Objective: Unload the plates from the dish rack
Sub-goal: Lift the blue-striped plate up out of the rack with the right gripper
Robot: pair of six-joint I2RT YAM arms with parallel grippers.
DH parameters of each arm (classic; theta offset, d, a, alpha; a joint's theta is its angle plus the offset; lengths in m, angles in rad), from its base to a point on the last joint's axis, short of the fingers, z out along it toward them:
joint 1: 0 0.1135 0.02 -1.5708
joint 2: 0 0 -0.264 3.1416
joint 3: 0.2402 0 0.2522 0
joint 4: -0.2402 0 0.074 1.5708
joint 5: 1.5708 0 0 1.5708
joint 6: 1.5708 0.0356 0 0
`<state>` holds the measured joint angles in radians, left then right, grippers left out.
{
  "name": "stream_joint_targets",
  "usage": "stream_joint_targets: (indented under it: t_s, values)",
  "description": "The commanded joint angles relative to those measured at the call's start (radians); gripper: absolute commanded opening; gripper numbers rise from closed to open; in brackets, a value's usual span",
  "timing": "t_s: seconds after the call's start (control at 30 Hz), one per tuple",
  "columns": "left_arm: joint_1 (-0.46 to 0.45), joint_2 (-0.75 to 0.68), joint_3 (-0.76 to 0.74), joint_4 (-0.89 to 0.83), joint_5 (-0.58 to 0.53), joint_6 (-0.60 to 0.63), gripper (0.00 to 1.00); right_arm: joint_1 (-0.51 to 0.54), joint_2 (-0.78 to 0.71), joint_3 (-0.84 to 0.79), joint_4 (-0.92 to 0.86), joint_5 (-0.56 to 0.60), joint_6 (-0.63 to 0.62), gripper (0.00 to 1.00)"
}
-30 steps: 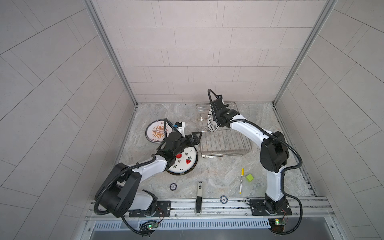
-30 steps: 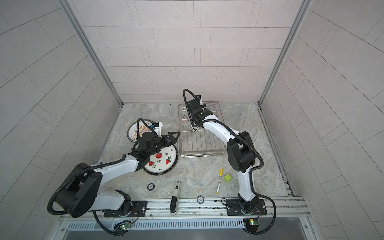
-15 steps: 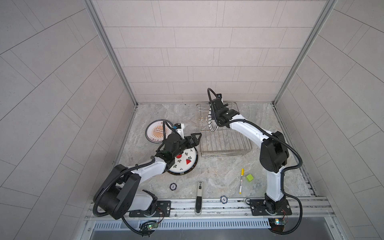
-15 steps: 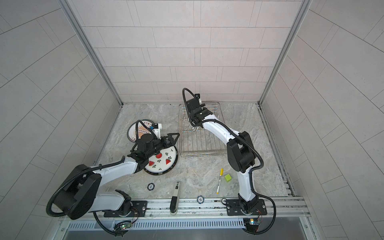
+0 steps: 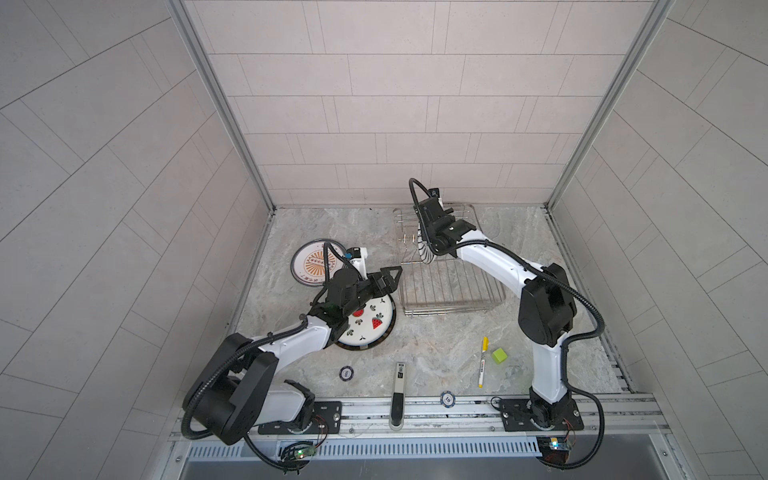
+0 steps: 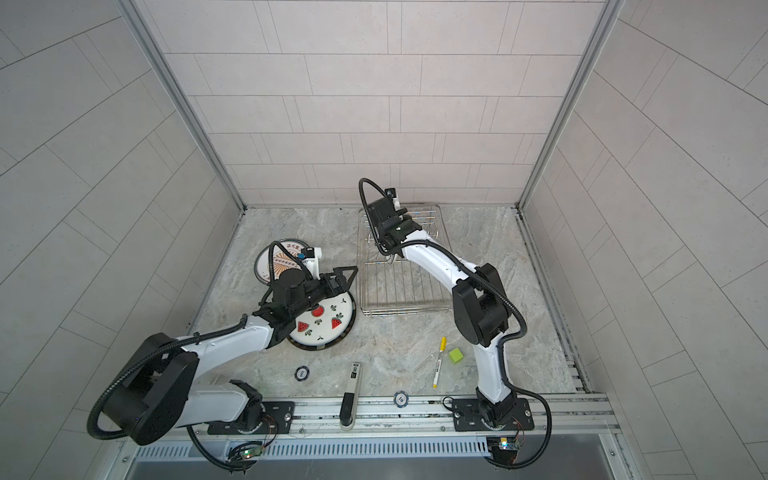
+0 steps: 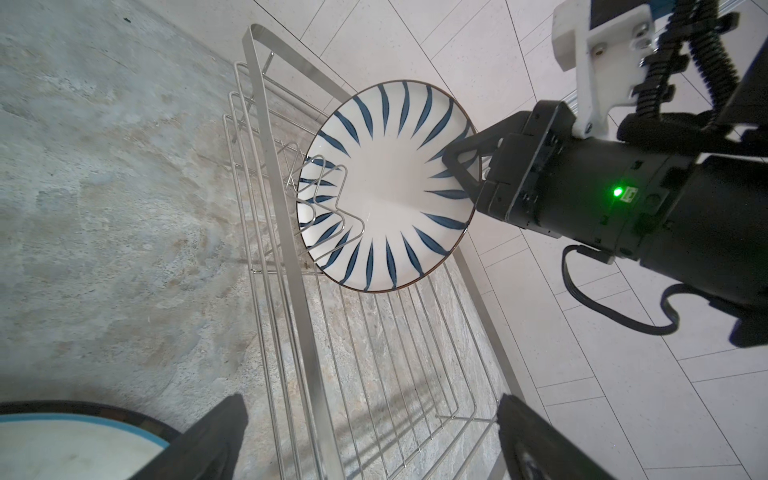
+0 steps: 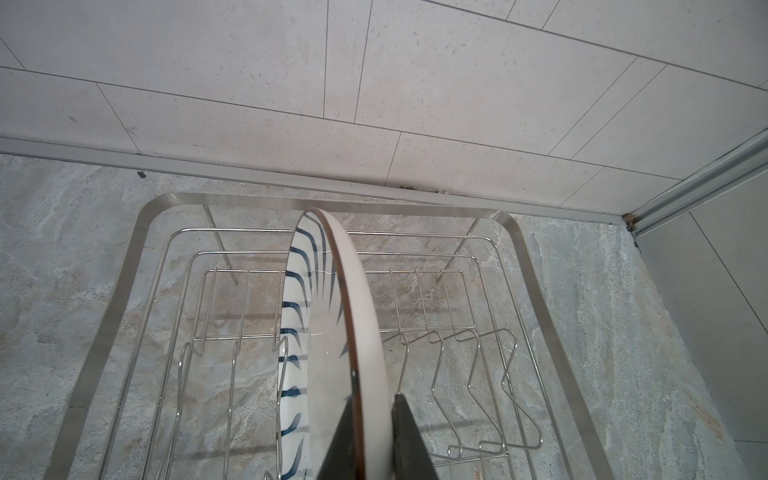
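The chrome wire dish rack (image 5: 451, 286) (image 6: 405, 291) (image 7: 291, 249) (image 8: 124, 291) stands at the back of the table. One navy-petal plate (image 5: 422, 249) (image 7: 386, 187) (image 8: 332, 332) stands on edge among its prongs near the far end. My right gripper (image 5: 432, 247) (image 7: 461, 162) (image 8: 374, 432) is shut on that plate's upper rim. My left gripper (image 5: 384, 278) (image 6: 340, 276) (image 7: 370, 411) hangs open and empty by the rack's left side. An orange sunburst plate (image 5: 309, 266) (image 6: 270, 266) lies flat on the table. A red-fruit plate (image 5: 370, 324) (image 6: 328, 322) lies on a brown-rimmed plate beneath my left arm.
Two poker chips (image 5: 346, 373) (image 5: 447, 399), a yellow marker (image 5: 482, 361), a green cube (image 5: 499, 355) and a black-and-white tool (image 5: 399, 386) lie near the front edge. The tiled rear wall rises just behind the rack.
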<state>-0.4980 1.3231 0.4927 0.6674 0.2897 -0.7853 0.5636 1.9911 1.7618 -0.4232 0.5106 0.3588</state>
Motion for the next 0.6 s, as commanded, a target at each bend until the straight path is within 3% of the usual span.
stream_joint_targets:
  t_s: [0.0, 0.2, 0.57]
  values:
    - [-0.007, -0.023, -0.011, 0.015, -0.011, 0.011, 1.0, -0.003, -0.062, 0.045, -0.007, 0.074, -0.045, 0.12]
    - [-0.007, -0.018, -0.018, 0.027, -0.006, 0.005, 1.0, -0.001, -0.035, 0.14, -0.058, 0.061, -0.092, 0.12]
    - [-0.007, 0.025, -0.006, 0.06, 0.006, -0.005, 1.0, 0.023, -0.065, 0.131, -0.043, 0.154, -0.138, 0.11]
